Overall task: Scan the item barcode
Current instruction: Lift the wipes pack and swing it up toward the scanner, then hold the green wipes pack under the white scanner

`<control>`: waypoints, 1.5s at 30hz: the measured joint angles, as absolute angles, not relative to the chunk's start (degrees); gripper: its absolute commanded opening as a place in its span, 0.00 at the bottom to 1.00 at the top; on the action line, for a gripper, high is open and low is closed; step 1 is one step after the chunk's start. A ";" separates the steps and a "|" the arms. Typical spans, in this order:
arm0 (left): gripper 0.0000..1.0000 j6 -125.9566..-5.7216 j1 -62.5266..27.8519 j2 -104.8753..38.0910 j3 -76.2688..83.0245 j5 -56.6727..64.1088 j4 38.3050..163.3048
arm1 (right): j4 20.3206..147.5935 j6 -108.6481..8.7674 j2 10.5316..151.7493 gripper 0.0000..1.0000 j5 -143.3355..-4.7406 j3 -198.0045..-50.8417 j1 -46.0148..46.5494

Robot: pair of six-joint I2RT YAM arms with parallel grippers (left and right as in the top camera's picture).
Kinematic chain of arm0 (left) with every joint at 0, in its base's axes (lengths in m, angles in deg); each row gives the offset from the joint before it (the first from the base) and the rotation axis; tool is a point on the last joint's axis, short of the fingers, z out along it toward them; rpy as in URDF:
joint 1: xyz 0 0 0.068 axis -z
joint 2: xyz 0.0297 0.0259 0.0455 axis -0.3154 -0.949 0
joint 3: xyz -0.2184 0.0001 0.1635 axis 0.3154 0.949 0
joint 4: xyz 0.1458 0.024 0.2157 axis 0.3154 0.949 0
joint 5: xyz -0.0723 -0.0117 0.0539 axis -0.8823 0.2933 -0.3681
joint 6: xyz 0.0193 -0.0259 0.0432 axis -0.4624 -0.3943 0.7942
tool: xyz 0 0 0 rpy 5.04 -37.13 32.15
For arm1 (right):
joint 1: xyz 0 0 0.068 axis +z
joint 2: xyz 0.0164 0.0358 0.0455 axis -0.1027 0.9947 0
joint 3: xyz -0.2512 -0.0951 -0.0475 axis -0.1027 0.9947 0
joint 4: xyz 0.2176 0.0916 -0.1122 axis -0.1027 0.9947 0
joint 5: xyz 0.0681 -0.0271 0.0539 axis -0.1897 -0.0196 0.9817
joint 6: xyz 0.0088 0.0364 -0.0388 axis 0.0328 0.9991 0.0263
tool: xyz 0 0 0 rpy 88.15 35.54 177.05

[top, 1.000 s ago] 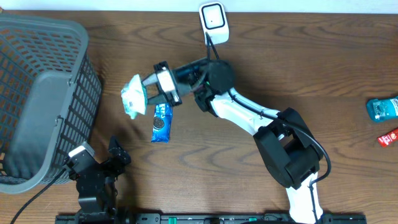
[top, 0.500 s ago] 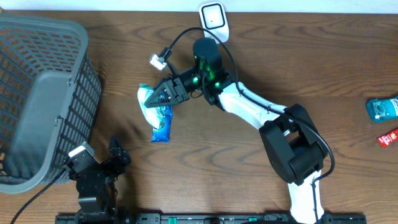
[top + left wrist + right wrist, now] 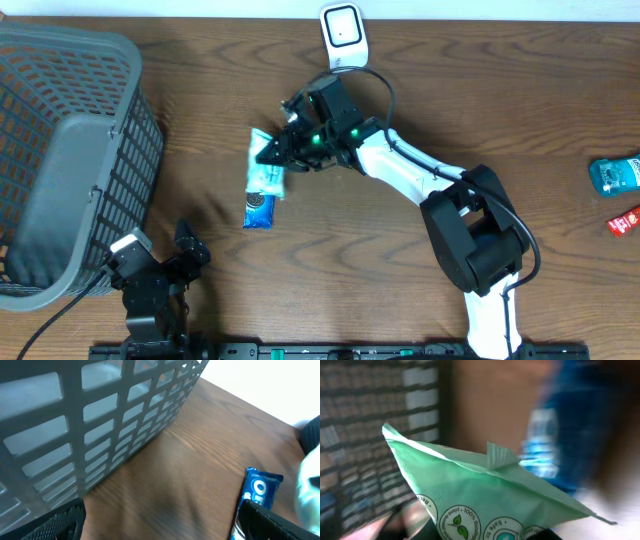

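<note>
Pack picked up, not scanned yet.

Close to me, my left hand [image 3: 158, 258] is spread wide and holds nothing, near the grey plastic basket [image 3: 70, 40] with its grid of holes. Further out, a flat, shiny blue snack [image 3: 258, 210] lies on the brown wood surface [image 3: 520, 110]. Just above it, my right hand [image 3: 283, 155] pinches the pack [image 3: 262, 165]: soft, crinkly, green and white, with a pointy end. Farthest is the smooth white scanner [image 3: 342, 32]. I think the lift is done and showing the barcode is left. I can't see the barcode.

Glossy plastic pkt [image 3: 485, 495], wood-grain tbl [image 3: 330, 275]
</note>
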State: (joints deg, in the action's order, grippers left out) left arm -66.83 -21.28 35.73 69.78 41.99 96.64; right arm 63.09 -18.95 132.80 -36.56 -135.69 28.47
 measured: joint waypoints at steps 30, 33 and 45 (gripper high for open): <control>0.98 -66.83 -21.28 35.73 69.78 41.99 96.66 | 57.43 16.00 143.33 0.02 -83.25 -161.50 19.36; 0.98 -66.83 -21.28 35.73 69.78 41.99 96.66 | 58.11 20.00 150.59 0.02 -84.28 -169.52 18.73; 0.98 -66.83 -21.28 35.73 69.78 41.99 96.66 | 64.36 30.49 163.44 0.02 -85.65 -186.79 18.59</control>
State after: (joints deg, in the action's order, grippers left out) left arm -66.83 -21.28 35.73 69.78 41.99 96.66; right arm 64.36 30.49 163.44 -85.65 -186.79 18.59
